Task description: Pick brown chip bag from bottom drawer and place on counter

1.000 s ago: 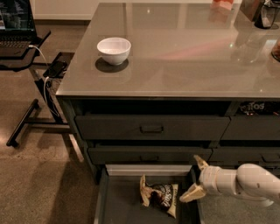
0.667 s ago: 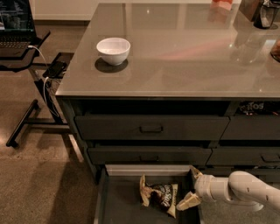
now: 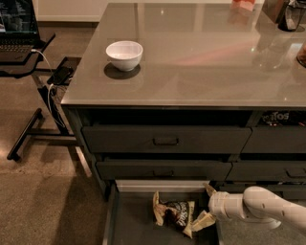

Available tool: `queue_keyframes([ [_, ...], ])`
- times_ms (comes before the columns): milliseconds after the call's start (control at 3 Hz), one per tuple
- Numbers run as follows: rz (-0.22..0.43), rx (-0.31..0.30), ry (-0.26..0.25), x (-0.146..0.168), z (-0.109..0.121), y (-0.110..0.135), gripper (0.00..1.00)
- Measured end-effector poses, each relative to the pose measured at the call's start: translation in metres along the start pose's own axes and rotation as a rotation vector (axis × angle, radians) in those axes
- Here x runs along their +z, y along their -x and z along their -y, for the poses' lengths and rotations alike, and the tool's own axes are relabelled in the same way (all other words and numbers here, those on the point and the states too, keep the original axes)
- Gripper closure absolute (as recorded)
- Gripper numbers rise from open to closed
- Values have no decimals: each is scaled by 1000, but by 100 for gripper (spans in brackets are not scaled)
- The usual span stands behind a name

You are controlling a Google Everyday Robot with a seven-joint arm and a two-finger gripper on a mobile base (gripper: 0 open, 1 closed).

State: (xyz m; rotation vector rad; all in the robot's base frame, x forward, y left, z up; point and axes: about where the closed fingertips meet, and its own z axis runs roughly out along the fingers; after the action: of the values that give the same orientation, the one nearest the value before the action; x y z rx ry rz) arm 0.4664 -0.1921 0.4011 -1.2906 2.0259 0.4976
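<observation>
The brown chip bag (image 3: 174,213) lies crumpled in the open bottom drawer (image 3: 134,225), tan edges around a dark centre with white lettering. My gripper (image 3: 204,206) reaches in from the right on a white arm. It is open, with one finger (image 3: 209,189) raised behind the bag and the other finger (image 3: 202,222) low, touching the bag's right edge. The counter (image 3: 201,62) is the glossy grey-brown top above the drawers.
A white bowl (image 3: 124,55) stands on the counter's left part. Items crowd the counter's far right corner (image 3: 287,14). Two closed handled drawers (image 3: 165,139) sit above the open one. A black laptop stand (image 3: 28,52) with cables stands to the left on the floor.
My gripper has moved left and down into the drawer, from beside the bag to touching its right edge. The bag has not moved.
</observation>
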Motion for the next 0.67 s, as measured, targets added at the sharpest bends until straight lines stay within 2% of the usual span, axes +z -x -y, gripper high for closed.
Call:
queue_keyframes([
  [667,-57,42,88,84,-14,-56,0],
])
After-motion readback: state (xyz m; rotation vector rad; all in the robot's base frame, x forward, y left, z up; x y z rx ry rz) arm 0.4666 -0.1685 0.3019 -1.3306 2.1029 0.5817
